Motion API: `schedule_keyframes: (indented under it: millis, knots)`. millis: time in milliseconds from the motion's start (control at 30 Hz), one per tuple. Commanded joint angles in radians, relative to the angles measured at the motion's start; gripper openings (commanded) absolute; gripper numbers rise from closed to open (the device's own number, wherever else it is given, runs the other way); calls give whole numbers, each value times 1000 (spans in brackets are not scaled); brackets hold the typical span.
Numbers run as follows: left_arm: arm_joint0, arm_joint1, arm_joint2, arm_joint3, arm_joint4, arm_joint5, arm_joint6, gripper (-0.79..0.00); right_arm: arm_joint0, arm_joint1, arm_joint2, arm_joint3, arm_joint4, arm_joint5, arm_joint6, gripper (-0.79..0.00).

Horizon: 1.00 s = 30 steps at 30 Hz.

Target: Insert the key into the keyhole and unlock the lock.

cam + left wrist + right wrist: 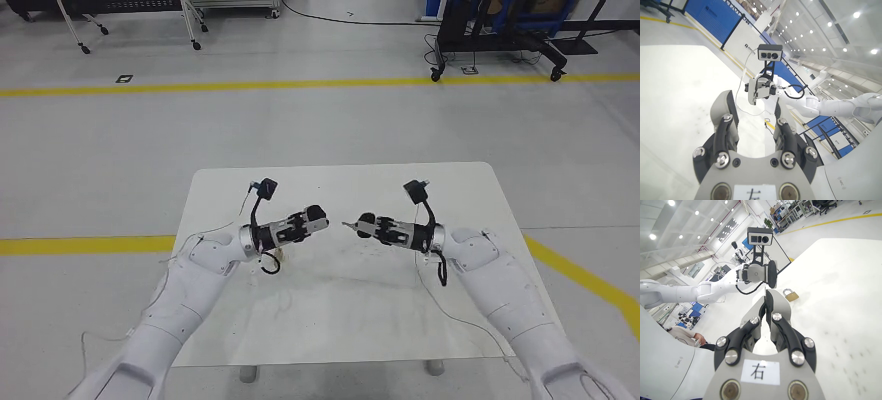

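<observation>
While R gripper (766, 295) pinches key (765, 289) shut, padlock (790, 295) lies on table (831, 275) past it, by half-open empty L gripper (754, 102).

place: industrial robotics lab hall | yellow floor tape (300, 84) | blue partition panels (715, 20) | ceiling spotlights (856, 14) | wheeled cart (495, 45)

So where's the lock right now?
Right wrist view: the lock lies loose on the table, on the robot's left side, near the left claw.

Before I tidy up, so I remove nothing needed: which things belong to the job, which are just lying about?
Job: padlock, on the table; key, in right end effector; left end effector.
Idle: black wheeled stand, white rack, both on the floor.
</observation>
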Motion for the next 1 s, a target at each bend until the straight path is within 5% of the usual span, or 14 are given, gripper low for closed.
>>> schedule_keyframes:
  millis: [0,133,300,433,733,833,967]
  knots:
    - [10,13,-41,-18,42,-5,35,0,-12,12,45,16,6,-20,-26,-785]
    - [66,51,-136,-149,245,52,68,0,-30,25,95,32,26,-35,-60,-785]
    - [233,105,-284,-459,669,311,83,0,-30,25,95,32,26,-35,-60,-785]
    - [391,126,-317,-688,914,461,41,0,-30,25,95,32,26,-35,-60,-785]
    - [519,143,-305,-853,1142,684,-160,0,-30,25,95,32,26,-35,-60,-785]
    - [511,142,-284,-832,1162,701,-184,-305,-30,25,95,32,26,-35,-60,-785]
    - [478,138,-255,-791,1202,728,-175,-403,-30,25,95,32,26,-35,-60,-785]
